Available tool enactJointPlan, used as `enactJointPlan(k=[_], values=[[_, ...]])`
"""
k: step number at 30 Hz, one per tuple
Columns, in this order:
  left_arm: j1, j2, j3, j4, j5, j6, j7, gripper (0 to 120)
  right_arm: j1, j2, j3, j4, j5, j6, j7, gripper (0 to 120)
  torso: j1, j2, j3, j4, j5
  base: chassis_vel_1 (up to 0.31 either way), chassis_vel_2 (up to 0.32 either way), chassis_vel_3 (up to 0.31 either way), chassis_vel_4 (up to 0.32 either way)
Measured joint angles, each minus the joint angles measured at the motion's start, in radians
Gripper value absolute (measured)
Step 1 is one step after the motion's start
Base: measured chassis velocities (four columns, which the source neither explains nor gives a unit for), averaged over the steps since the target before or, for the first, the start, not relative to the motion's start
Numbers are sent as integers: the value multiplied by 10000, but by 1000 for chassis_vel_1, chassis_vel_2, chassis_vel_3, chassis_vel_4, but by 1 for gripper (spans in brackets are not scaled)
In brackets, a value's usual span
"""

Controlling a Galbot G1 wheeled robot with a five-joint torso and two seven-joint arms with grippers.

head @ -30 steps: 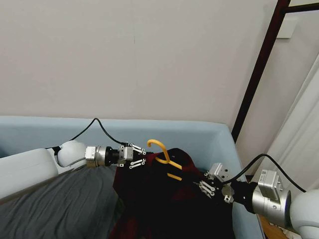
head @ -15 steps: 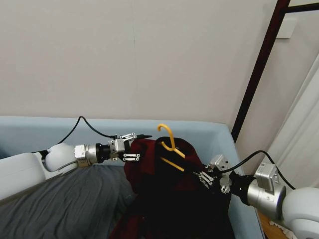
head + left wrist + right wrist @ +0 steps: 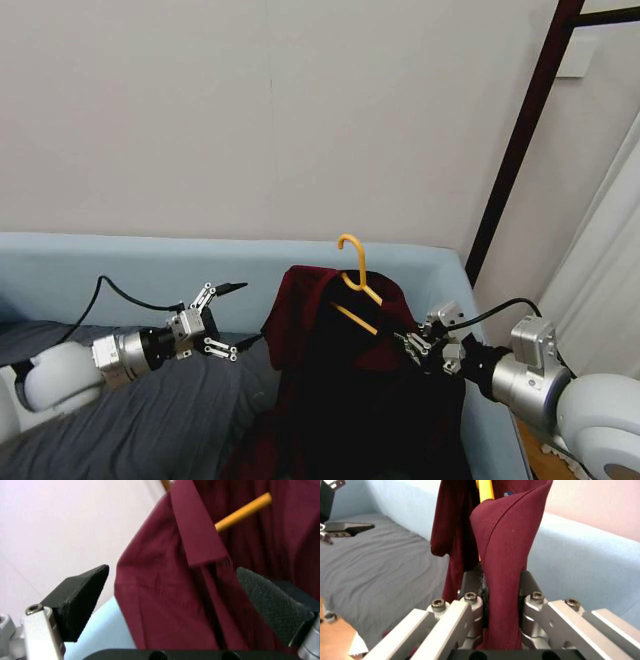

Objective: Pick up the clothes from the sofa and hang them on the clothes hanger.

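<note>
A maroon shirt (image 3: pixel 325 345) hangs on a yellow hanger (image 3: pixel 352 270) above the light blue sofa (image 3: pixel 120 265), hook upward. My right gripper (image 3: pixel 412 345) is shut on the shirt's right shoulder, and the fabric (image 3: pixel 505 555) is pinched between its fingers (image 3: pixel 472 588). My left gripper (image 3: pixel 228 318) stands open to the left of the shirt, apart from it and over the grey blanket. In the left wrist view its fingers (image 3: pixel 80 594) are spread wide, with the shirt (image 3: pixel 170 592) and the hanger bar (image 3: pixel 243 512) beyond them.
A grey blanket (image 3: pixel 140 420) covers the sofa seat at the left. A dark rack pole (image 3: pixel 520 140) rises at the right beside a white curtain (image 3: pixel 600 270). The plain wall behind is bare.
The left gripper let go of the shirt's left shoulder, opened and drew back to the left. The right gripper kept hold of the shirt, and the shirt and hanger now hang higher and more upright.
</note>
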Motion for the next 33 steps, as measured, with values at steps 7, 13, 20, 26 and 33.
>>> enactJointPlan(k=[7,13,20,26,33], values=[[4673,-2010,-3798,-479,-44,1079,-2616,100,38,113,111,98,600,-149,594,8,0,0,0,-8,-3,0,0,0,0],[5787,-2894,-4742,-433,43,1406,-2838,100,16,265,107,45,603,-157,653,8,0,0,0,-1,5,0,0,0,0],[6747,-3876,-5848,-197,149,1408,-2619,100,13,490,68,-51,565,-162,621,8,0,0,1,-2,3,0,0,0,0],[7294,-5028,-6531,29,603,1517,-2463,100,-45,689,4,-94,487,-163,571,8,0,-1,1,-3,1,0,0,0,0],[6156,-5554,-5876,746,703,1487,-2287,96,-242,922,47,-50,425,-186,524,8,0,0,1,-4,3,0,0,0,0]])
